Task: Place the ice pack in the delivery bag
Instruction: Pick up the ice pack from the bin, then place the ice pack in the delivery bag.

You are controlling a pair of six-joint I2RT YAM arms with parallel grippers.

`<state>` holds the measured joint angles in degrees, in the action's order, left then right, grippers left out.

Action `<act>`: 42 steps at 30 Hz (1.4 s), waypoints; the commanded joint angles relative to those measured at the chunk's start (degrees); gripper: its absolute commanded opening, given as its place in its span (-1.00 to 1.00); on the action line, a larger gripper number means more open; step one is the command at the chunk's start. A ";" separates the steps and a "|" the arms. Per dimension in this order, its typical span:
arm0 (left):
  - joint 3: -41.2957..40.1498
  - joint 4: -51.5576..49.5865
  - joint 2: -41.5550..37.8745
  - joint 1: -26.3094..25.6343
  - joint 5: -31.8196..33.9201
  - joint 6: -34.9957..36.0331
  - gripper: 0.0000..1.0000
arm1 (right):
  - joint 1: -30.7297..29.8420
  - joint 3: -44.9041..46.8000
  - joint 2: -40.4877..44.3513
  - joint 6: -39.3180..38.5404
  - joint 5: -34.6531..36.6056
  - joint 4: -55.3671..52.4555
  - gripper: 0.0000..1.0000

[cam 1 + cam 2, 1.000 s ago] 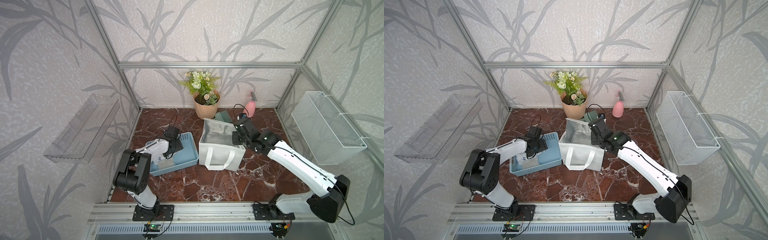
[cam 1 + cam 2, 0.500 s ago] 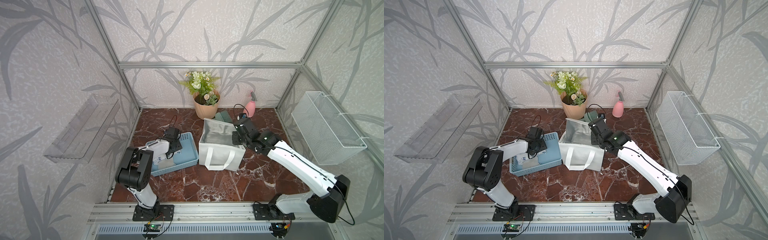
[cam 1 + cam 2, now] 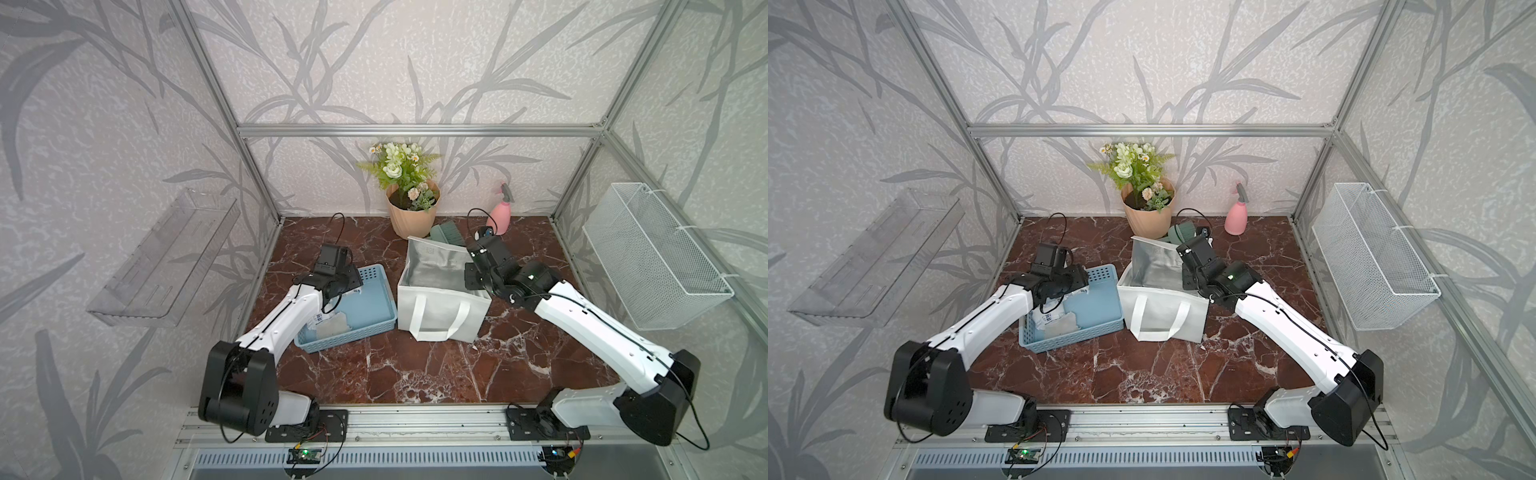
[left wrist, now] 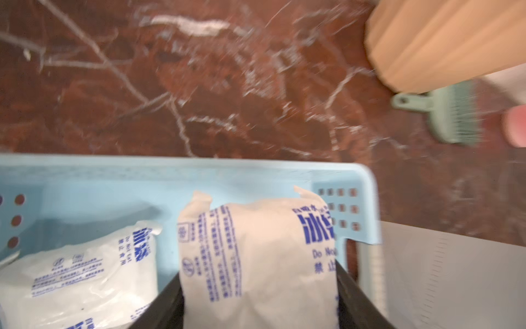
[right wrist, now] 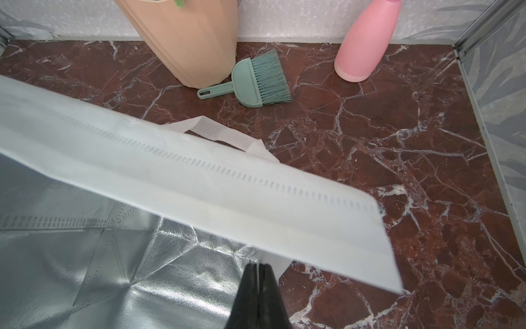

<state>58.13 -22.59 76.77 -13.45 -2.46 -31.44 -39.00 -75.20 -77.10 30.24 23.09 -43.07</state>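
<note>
— Where is the ice pack [image 4: 256, 242] right now?

— In the left tool, held up over the blue basket [image 4: 199, 168], on the left arm's side of the table [image 3: 415, 365]. The left wrist view shows it standing between the two black fingers [image 4: 168, 307] of the left tool [image 4: 257, 270], white with blue print. It fills the gap from one finger to the other, so the tool is clamped on it.

— Is it lifted off the basket floor?

— Yes, though that view is blurred, and in both top views the wrist covers the grip. Its far end is clear of the basket's perforated end wall, and another printed pack [image 4: 85, 273] lies below it in the basket.

— And the delivery bag [image 3: 440, 307]?

— It stands upright just beside the basket, mouth open, with one white loop handle hanging down the side facing the arm bases. The silver lining [image 5: 85, 270] shows inside.

— What is the right tool [image 5: 257, 270] doing?

— It sits at the bag's rim on the right arm's side. Its fingers are pressed together with a thin strip of white fabric pinched between them, so it is clenched on the bag's edge.

— Anything behind the bag?

— A flower pot [image 3: 411, 216], a green brush [image 5: 256, 79] lying flat next to it, and a pink spray bottle [image 5: 364, 42] by the back wall, all apart from the bag.
</note>
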 commanded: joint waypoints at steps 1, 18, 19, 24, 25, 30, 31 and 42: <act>7.57 1.66 -3.94 -0.68 -6.89 4.92 -0.27 | 0.32 0.82 1.25 0.62 0.82 -1.10 -0.96; 23.34 2.59 5.97 -23.30 -20.90 15.65 -0.28 | 0.38 2.18 3.01 0.84 0.55 0.45 -0.96; 23.26 2.16 6.94 -24.24 -20.67 15.86 -0.28 | 0.42 2.20 3.01 0.83 0.40 0.69 -0.96; 25.17 -0.48 13.09 -27.39 -17.43 16.79 -0.27 | 0.35 2.82 3.20 0.14 -1.12 1.87 -0.96; 26.00 -1.11 14.64 -27.57 -16.98 17.29 -0.27 | 0.33 3.01 3.40 -0.22 -1.78 2.31 -0.96; 29.86 -4.80 21.19 -28.60 -17.40 23.34 -0.20 | 0.30 4.38 4.40 -2.47 -5.07 5.04 -0.96; 30.10 -5.70 22.29 -28.86 -18.72 25.26 -0.16 | 0.42 4.80 4.74 -3.33 -5.45 5.67 -0.96; 38.34 -16.00 28.83 -29.17 -15.42 35.53 -0.12 | 3.93 7.27 6.25 -8.24 -10.61 6.78 -0.94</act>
<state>93.21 -35.03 105.58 -42.98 -19.03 -0.03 -35.83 -69.54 -72.20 23.59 14.55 -36.62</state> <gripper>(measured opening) 0.636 0.041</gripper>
